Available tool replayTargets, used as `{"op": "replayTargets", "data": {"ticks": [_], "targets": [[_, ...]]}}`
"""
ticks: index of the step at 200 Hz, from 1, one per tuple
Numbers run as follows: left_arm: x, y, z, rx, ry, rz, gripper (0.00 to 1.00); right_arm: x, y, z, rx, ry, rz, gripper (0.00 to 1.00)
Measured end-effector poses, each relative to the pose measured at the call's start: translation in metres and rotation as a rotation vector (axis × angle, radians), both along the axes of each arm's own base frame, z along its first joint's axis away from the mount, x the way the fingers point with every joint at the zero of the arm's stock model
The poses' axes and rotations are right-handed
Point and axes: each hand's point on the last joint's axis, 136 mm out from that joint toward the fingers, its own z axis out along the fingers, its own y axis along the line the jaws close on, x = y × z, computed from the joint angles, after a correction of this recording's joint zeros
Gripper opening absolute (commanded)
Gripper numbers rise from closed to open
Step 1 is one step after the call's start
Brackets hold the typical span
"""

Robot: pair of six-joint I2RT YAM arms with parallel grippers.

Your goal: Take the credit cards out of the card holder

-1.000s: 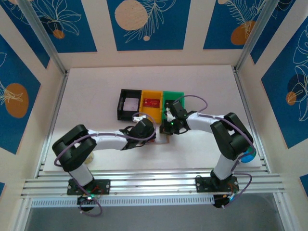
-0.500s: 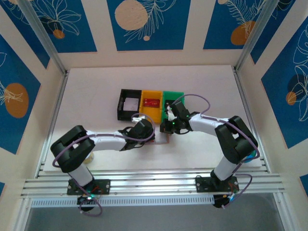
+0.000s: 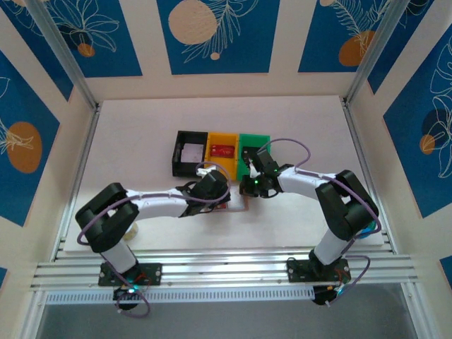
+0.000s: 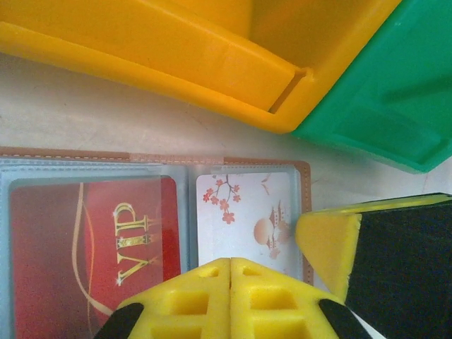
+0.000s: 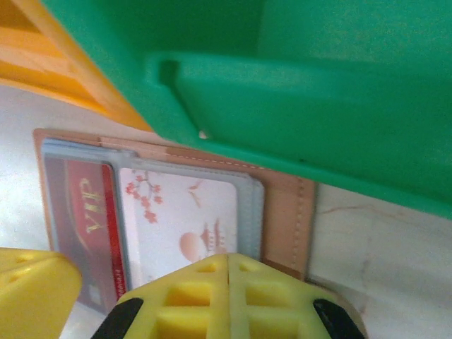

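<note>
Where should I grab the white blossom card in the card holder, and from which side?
Probably its near edge, coming in low from the near side: the white card lies flat in a sleeve of the card holder, and the green bin and yellow bin crowd its far edge.

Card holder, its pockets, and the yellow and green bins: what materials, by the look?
Card holder: tan leather or imitation leather, matte, with a stitched seam along the edge.
Pockets: soft clear plastic with a grey-blue tint; the cards read through them.
Yellow bin and green bin: rigid moulded plastic, smooth with a slight sheen, judging by the rounded rims and uniform colour.
</note>
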Motion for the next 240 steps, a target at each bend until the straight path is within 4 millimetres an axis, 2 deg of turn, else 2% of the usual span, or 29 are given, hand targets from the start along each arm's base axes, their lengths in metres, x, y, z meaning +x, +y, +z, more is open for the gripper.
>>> {"op": "replayTargets", "data": {"ticks": [79,162,240], "targets": [[-0.002,0.001,-0.018,0.041,0.039,-0.004,0.11,0.001,-0.011,-0.005,-0.057,-0.001,-0.029,0.00],[-0.001,-0.001,-0.022,0.048,0.044,-0.004,0.21,0.003,-0.010,-0.010,-0.069,0.025,-0.028,0.00],[-0.001,0.001,-0.022,0.062,0.044,-0.002,0.22,0.003,-0.007,-0.010,-0.069,0.031,-0.022,0.00]]}}
